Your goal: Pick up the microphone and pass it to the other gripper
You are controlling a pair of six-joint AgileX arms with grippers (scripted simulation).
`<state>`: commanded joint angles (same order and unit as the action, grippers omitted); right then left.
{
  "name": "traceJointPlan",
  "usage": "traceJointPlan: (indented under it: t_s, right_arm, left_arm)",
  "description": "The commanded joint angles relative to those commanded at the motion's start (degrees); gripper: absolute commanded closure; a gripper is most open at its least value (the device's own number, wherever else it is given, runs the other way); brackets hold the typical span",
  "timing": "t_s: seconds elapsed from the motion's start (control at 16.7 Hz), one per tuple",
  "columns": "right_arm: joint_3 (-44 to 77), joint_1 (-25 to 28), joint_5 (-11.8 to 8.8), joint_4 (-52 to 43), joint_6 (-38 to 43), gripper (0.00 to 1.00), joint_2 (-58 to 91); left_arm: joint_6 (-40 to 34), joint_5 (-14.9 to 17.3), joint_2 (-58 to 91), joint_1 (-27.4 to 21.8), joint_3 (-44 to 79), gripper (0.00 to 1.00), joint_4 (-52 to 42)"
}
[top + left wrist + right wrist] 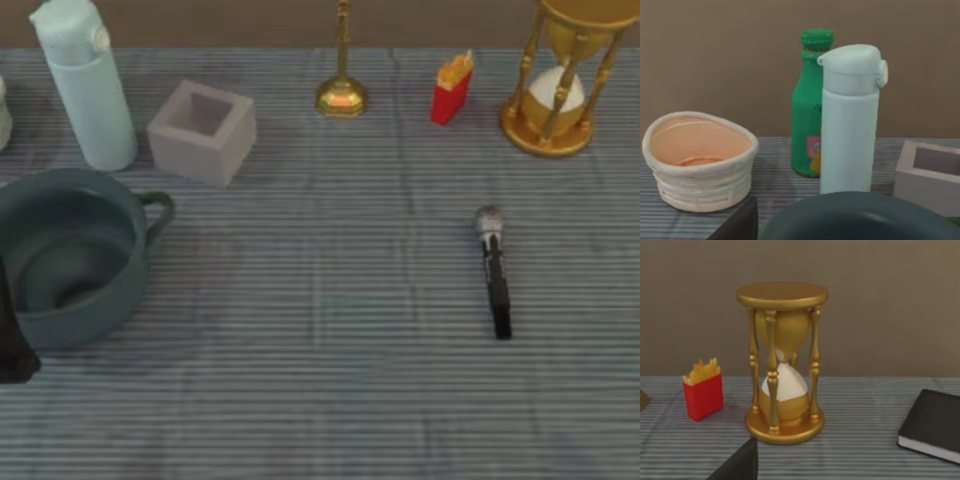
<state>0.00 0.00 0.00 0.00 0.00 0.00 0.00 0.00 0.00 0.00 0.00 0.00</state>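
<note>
Grey-striped cloth [320,400], microphone unclaimed.
Dark green pot [70,255] sits left; the microphone [493,270] lies flat at right-centre, silver head toward the hourglass [555,80], well apart from clutter, presumably for clear access. Neither claw's state can be told; both arms appear parked off-table.

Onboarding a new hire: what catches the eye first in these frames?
Probably the tall golden hourglass with white sand at the table's far right corner, beside the small red fries carton. Next, the big dark teal pot at the left edge. The silver-headed microphone with its black handle lies alone right of centre, with no gripper near it.
</note>
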Motion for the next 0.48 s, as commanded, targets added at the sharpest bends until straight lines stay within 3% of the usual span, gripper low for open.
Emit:
traceJointPlan:
  t_s: [0.24, 0.48]
  right_arm:
    - [1.52, 0.56, -0.07, -1.15, 0.55, 0.00, 1.75]
    - [10.16, 3.31, -0.05, -7.57, 3.39, 0.00, 12.54]
  left_arm:
    - [0.00, 0.00, 0.00, 0.00, 0.00, 0.00, 0.00]
    - [0.00, 0.00, 0.00, 0.00, 0.00, 0.00, 0.00]
